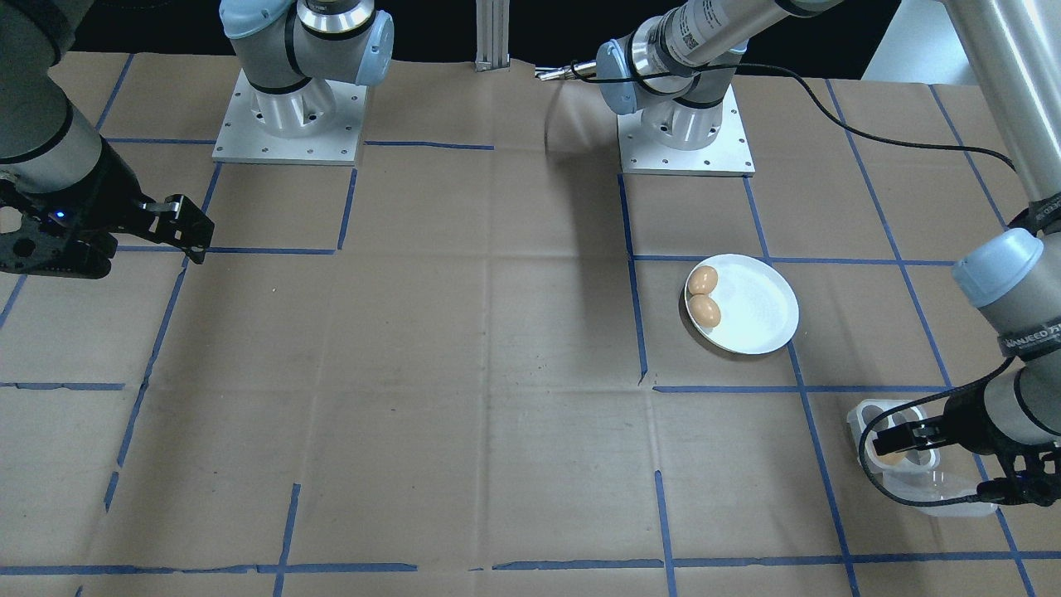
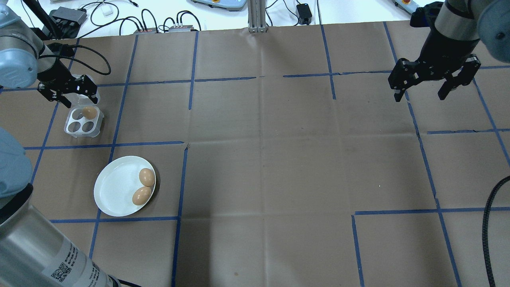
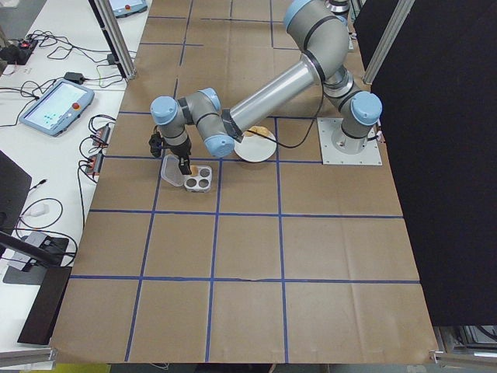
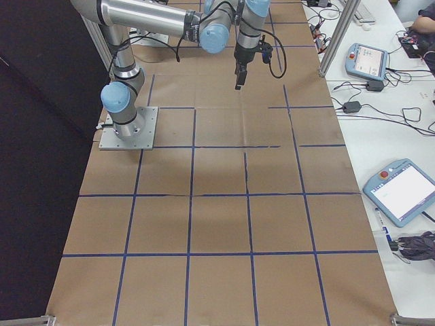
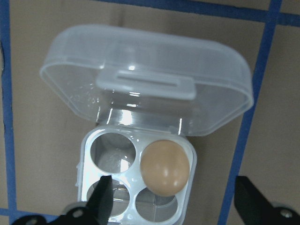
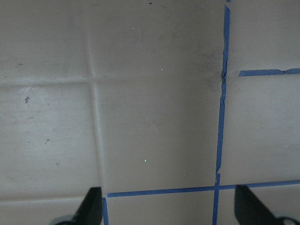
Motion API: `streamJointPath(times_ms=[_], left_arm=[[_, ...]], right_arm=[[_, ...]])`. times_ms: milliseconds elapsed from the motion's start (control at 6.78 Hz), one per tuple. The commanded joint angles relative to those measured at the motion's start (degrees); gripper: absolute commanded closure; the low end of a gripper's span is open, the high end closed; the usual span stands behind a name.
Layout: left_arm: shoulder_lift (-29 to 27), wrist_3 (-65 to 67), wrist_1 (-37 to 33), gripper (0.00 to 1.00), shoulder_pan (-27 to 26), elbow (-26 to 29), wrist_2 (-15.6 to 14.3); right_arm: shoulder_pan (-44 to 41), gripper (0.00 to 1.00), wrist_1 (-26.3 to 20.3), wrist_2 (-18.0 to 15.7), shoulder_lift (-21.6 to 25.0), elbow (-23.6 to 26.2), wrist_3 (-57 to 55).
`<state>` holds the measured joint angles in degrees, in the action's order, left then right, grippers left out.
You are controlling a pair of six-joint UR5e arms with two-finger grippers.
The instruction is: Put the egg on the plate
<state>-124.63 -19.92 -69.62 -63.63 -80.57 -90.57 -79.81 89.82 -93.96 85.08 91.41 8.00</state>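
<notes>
A white plate (image 2: 115, 191) (image 1: 758, 311) lies at the table's left with two brown eggs (image 2: 147, 177) (image 2: 142, 195) side by side on its right part. Beyond it stands a clear four-cup tray (image 2: 84, 120) (image 5: 136, 183) with its lid (image 5: 145, 84) flipped open. One brown egg (image 2: 89, 112) (image 5: 165, 167) sits in a far cup; the other cups are bare. My left gripper (image 2: 77, 101) (image 5: 173, 201) hovers open just over the tray, fingers on either side of that egg and apart from it. Far right, my right gripper (image 2: 420, 95) (image 6: 171, 208) hangs open over bare paper, holding nothing.
Brown paper with a blue tape grid (image 2: 183, 175) covers the table. The two arm bases (image 1: 290, 116) (image 1: 686, 124) and a metal post (image 2: 255, 16) stand at the table's edges. Cables and boxes (image 2: 71, 16) lie past the far edge.
</notes>
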Motion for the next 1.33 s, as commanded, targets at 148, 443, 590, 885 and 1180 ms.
streamJointPath(times_ms=[148, 443, 590, 885, 1180], left_arm=[[-1.83, -0.56, -0.43, 0.16, 0.00, -0.12, -0.40], [-2.10, -0.56, -0.60, 0.20, 0.70, 0.06, -0.40], [-2.28, -0.56, -0.69, 0.22, 0.70, -0.03, -0.40], [-2.37, -0.39, -0.69, 0.26, 0.79, 0.32, -0.40], [-2.54, 0.05, -0.69, 0.33, 0.88, 0.68, -0.40]], right_arm=[[0.00, 0.00, 0.00, 0.00, 0.00, 0.00, 0.00], [0.00, 0.00, 0.00, 0.00, 0.00, 0.00, 0.00], [0.00, 0.00, 0.00, 0.00, 0.00, 0.00, 0.00], [0.00, 0.00, 0.00, 0.00, 0.00, 0.00, 0.00], [0.00, 0.00, 0.00, 0.00, 0.00, 0.00, 0.00]])
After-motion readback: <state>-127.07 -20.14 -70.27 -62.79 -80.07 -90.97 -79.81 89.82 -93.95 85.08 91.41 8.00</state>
